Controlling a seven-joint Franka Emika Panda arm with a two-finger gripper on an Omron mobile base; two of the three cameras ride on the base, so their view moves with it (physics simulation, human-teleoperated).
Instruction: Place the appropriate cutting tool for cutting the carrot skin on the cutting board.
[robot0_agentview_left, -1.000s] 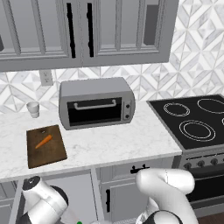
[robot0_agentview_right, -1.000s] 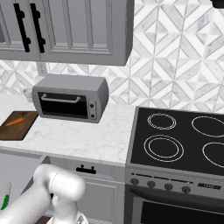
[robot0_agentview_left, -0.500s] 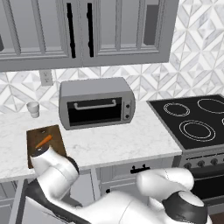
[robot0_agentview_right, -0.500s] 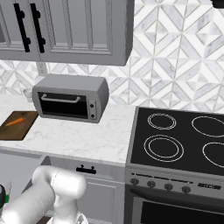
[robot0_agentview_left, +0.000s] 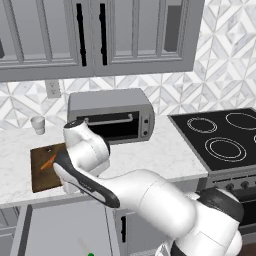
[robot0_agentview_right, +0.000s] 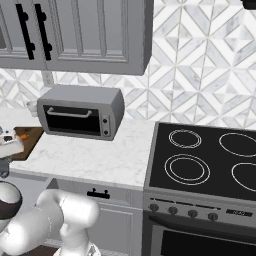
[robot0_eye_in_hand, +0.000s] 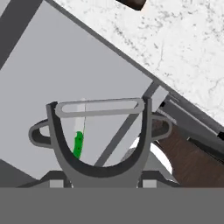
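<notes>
The cutting tool (robot0_eye_in_hand: 61, 144), a dark grey Y-shaped peeler, fills the middle of the hand view with its forked head pointing away, and my gripper (robot0_eye_in_hand: 103, 181) is shut on its handle. It hangs over the open drawer (robot0_eye_in_hand: 65, 65) just off the counter's front edge. A corner of the cutting board (robot0_eye_in_hand: 131, 3) peeks in at the top. In the left base view the dark brown cutting board (robot0_agentview_left: 40, 175) lies on the counter with the carrot (robot0_agentview_left: 48, 162) on it, and my arm (robot0_agentview_left: 85, 150) rises beside it. The right base view shows the cutting board (robot0_agentview_right: 29, 141) at far left.
A green-handled knife (robot0_eye_in_hand: 78, 143) lies in the open drawer (robot0_agentview_left: 60, 230) below. A toaster oven (robot0_agentview_left: 112, 117) stands behind the board, a small cup (robot0_agentview_left: 37, 125) at the back left, and the stove (robot0_agentview_left: 220, 140) to the right. White marble counter (robot0_agentview_left: 165, 155) lies between them.
The arm has swung up from low by the drawer to counter height near the board, carrying the peeler with it.
</notes>
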